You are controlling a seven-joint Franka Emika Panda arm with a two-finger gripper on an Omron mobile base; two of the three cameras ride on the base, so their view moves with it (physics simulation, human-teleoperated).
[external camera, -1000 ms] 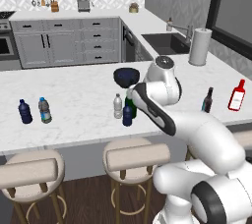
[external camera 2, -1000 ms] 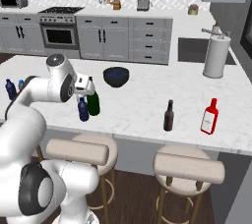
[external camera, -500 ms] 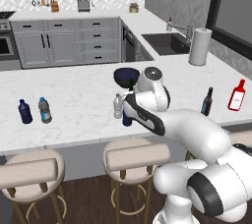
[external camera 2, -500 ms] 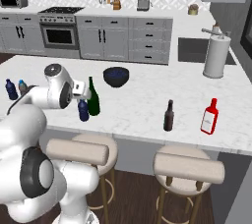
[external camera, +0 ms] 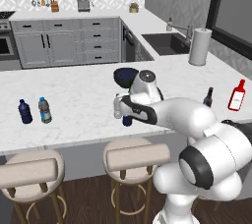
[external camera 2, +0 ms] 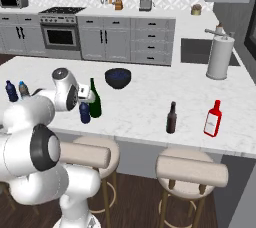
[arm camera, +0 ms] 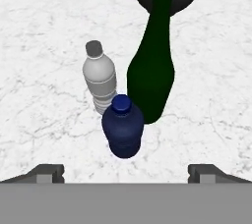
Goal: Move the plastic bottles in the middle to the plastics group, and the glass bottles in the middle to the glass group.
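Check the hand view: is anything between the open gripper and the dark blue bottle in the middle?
Nothing: in the hand view only bare marble counter lies between the gripper and the dark blue bottle.

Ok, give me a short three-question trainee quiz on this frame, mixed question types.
1. True or false: the hand is shut on the dark blue bottle.
2. In the hand view, which middle bottle is nearest the fingertips? A) green wine bottle B) dark blue bottle C) clear grey bottle
3. Fill in: behind the green wine bottle sits a dark ____.

Key: 1 false, its fingertips sit wide apart, short of the bottle; 2 B; 3 bowl.
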